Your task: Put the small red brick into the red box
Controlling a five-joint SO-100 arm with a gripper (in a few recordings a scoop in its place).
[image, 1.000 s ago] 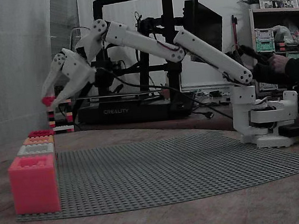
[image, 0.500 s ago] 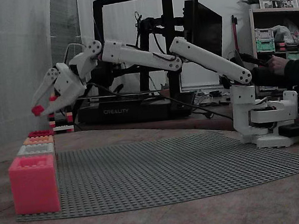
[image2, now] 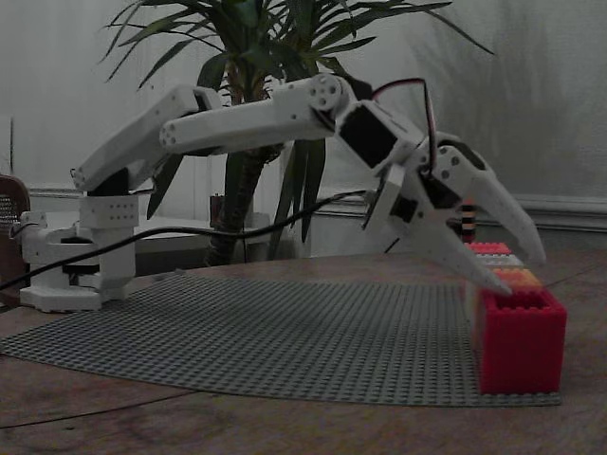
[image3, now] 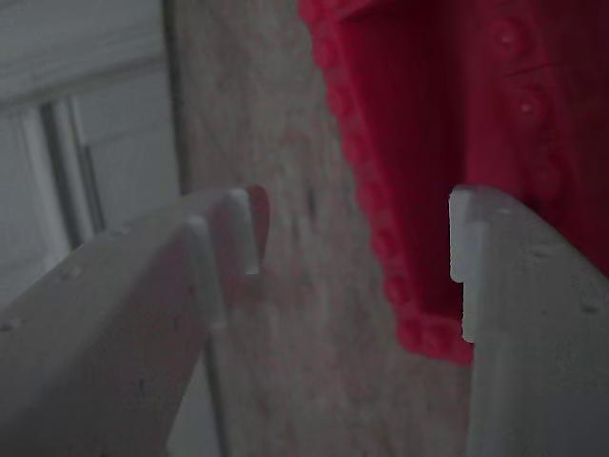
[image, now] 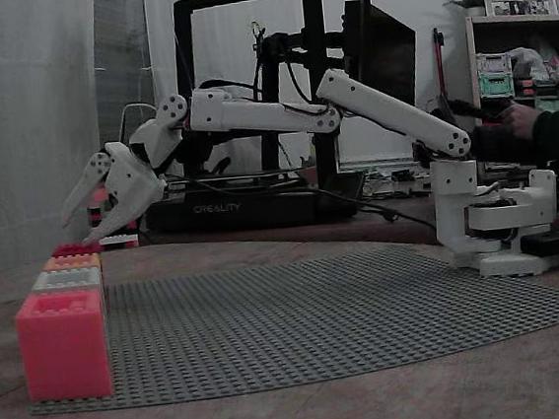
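The red box (image: 75, 250) is the far end of a row of brick boxes in one fixed view and the nearest box (image2: 520, 346) in the other. My gripper (image: 77, 229) hangs open just above it, fingers pointing down, with nothing between them (image2: 522, 273). In the wrist view the open gripper (image3: 352, 248) looks down past the studded rim into the red box (image3: 457, 143). The right fingertip (image3: 463, 257) is over the box's corner and the left one over bare table. The small red brick is hidden.
In the same row stand an orange box (image: 72, 262), a grey box (image: 66, 279) and a pink-coral box (image: 63, 344), along the left edge of the grey studded baseplate (image: 349, 312). A 3D printer (image: 258, 197) and a small brick tower (image: 113, 230) stand behind.
The arm came down and leftward over the red box. The small red brick was pinched between the fingertips before; now the fingers are spread and the brick has gone from sight.
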